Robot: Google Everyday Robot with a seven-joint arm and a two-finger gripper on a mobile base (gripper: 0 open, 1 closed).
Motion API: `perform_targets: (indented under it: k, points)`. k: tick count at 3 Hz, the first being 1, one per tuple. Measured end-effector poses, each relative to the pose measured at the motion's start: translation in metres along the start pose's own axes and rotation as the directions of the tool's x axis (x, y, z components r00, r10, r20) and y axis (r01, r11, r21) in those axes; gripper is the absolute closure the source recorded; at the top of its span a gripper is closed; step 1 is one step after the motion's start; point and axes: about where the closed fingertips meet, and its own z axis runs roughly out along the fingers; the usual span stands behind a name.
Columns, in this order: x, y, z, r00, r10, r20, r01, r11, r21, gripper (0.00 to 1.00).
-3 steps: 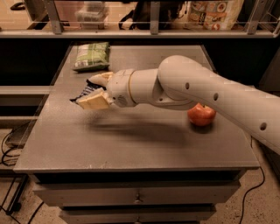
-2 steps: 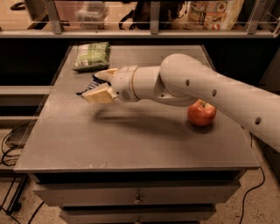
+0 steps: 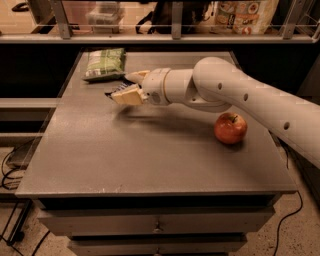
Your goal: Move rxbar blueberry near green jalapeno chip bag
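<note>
The gripper [image 3: 122, 87] hangs above the desk [image 3: 150, 160], its fingers [image 3: 129, 96] clamped on the blue bar [image 3: 115, 91]. The green chip bag [image 3: 104, 63] lies just beyond.

This looks to me like a test lab or office snack area. There is a grey cabinet surface [image 3: 150, 165] with drawers [image 3: 157, 225] beneath and a metal rail [image 3: 175, 37] behind it. Packaged snacks [image 3: 245, 15] sit beyond the rail, and loose cables [image 3: 10, 165] trail over a speckled floor [image 3: 30, 240]. My pincer [image 3: 125, 90] hangs over the surface's far left part, closed on the rxbar blueberry [image 3: 114, 92].
</note>
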Motion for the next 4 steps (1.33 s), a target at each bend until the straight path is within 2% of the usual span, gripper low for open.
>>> perform_targets:
  k: [1,2,3,4]
  points:
    - [0.007,-0.03,0.004,1.0,0.022,-0.019,-0.021,0.9996,0.021,0.83]
    - [0.014,-0.059,0.01,0.998,0.045,-0.038,-0.043,0.9981,0.043,0.6]
    - [0.019,-0.082,0.019,0.996,0.066,-0.056,-0.063,0.9964,0.057,0.36]
    - [0.023,-0.095,0.029,0.994,0.081,-0.071,-0.076,0.9953,0.059,0.13]
